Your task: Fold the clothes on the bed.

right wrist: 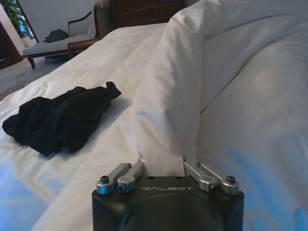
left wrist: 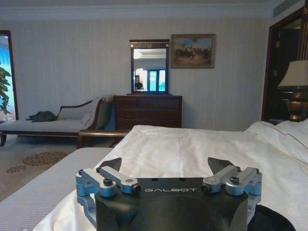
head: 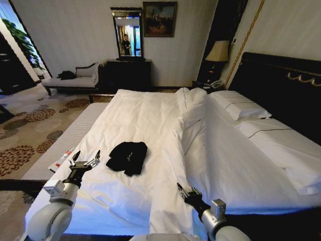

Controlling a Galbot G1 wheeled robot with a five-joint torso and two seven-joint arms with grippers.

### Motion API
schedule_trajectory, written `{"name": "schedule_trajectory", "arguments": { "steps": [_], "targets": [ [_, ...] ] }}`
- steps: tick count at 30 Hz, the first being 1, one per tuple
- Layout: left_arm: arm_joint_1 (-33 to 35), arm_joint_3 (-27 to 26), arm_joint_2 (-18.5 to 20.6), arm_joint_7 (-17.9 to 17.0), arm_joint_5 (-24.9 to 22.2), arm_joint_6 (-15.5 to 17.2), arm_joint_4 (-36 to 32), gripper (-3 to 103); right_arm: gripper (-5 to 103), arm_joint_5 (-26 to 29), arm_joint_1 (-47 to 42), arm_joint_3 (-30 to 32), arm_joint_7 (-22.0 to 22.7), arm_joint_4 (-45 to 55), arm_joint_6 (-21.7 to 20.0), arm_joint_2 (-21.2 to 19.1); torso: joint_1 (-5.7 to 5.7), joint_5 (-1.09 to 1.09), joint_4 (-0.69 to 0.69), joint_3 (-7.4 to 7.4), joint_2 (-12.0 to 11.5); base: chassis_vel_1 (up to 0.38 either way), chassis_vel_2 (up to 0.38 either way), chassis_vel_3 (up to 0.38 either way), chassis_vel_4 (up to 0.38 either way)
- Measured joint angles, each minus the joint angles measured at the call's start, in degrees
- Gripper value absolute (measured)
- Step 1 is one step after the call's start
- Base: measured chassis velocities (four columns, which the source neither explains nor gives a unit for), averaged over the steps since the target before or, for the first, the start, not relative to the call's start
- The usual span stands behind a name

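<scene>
black tee [head: 127,156] bunched on bed [head: 150,115], just fwd-right of left gripper [head: 84,161], jaws wide, the nearer arm. right gripper [head: 184,192] farther, nearly closed, pinching a duvet ridge [right wrist: 168,96].

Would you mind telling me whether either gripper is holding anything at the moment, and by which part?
Yes, the right gripper holds a duvet fold between its fingers. The left gripper is open beside the crumpled black T-shirt; the right gripper is nearly closed on the duvet fold.

Bed [head: 150,108]: large, white duvet [head: 230,165] with a raised fold running ahead of my right pincer [head: 183,192]. Black T-shirt [head: 127,156], crumpled, lies on the duvet just beyond and inward of my left pincer [head: 85,161]. White pillows [head: 241,108] lie far ahead of my right pincer, against the dark headboard [head: 281,85].
</scene>
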Motion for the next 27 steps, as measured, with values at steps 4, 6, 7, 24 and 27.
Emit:
{"name": "schedule_trajectory", "arguments": {
  "steps": [4,6,7,24,27],
  "targets": [
    [0.03,0.12,0.05,-0.02,0.0,0.03,-0.01,100,8,0.0,-0.34,0.14,0.04,0.17,0.22,0.12,0.0,0.0,0.0,0.0,0.0,0.0,0.0,0.0,0.0],
    [-0.09,0.29,0.01,-0.04,0.0,0.04,-0.01,100,1,0.0,-0.54,0.31,0.06,0.36,0.32,0.26,0.0,0.0,0.0,0.0,0.0,0.0,0.0,0.0,0.0],
    [-0.11,0.36,0.0,-0.05,0.0,0.05,0.0,100,1,0.0,-0.6,0.39,0.08,0.44,0.34,0.35,0.0,0.0,0.0,0.0,0.0,0.0,0.0,0.0,0.0],
    [-0.58,0.61,-0.46,-0.04,-0.14,-0.07,1.24,100,1,-10.96,-2.36,15.41,-3.0,-1.93,10.1,5.87,0.0,0.02,0.0,0.0,0.0,0.0,0.0,0.0,0.0],
    [-0.9,0.63,-0.69,-0.02,-0.15,-0.1,1.46,100,1,-10.57,-2.73,19.77,-3.8,-2.46,12.21,6.47,0.0,0.0,0.0,0.0,0.0,0.0,0.0,0.0,0.0]
  ]
}}
